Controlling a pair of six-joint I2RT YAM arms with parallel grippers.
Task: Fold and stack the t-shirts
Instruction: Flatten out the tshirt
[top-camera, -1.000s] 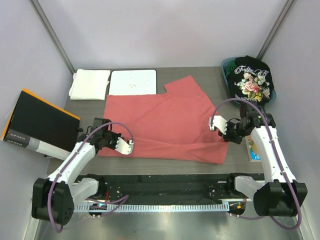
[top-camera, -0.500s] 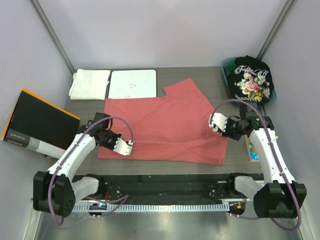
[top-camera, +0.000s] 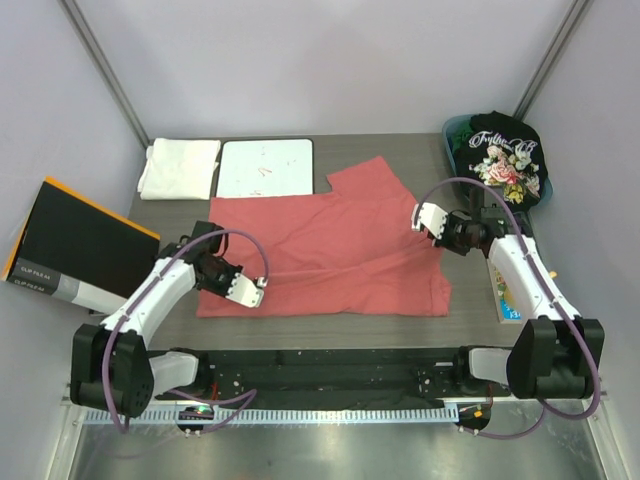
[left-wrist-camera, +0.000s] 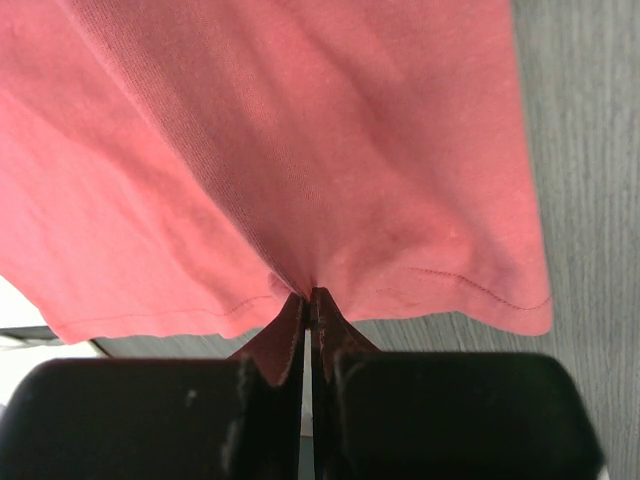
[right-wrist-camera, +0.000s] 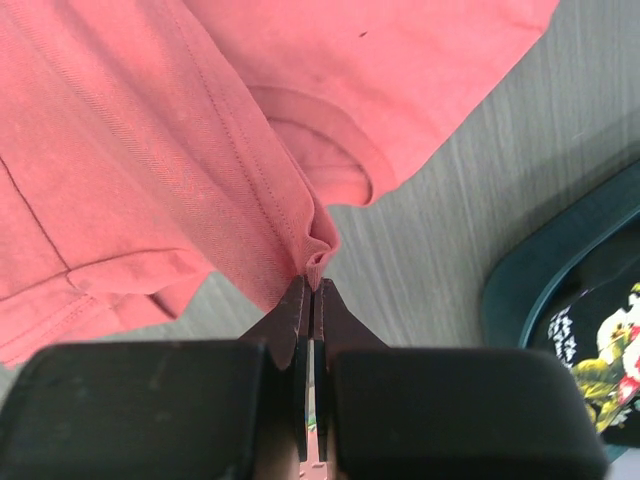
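The salmon-red t-shirt (top-camera: 330, 250) lies spread across the middle of the top view on the grey table (top-camera: 400, 155). The 2 grippers both pinch it. The left gripper (top-camera: 250, 290), at lower left, has its jaws closed on a fold near the hem. The right gripper (top-camera: 428, 220), at centre right, is clamped on a pleat at the cloth's right edge. Along the top sit a folded white t-shirt (top-camera: 180, 167), a whiteboard (top-camera: 268, 165) and, at upper right, the black floral t-shirt (top-camera: 503, 160).

right wrist view crops the black t-shirt (right-wrist-camera: 603, 348).
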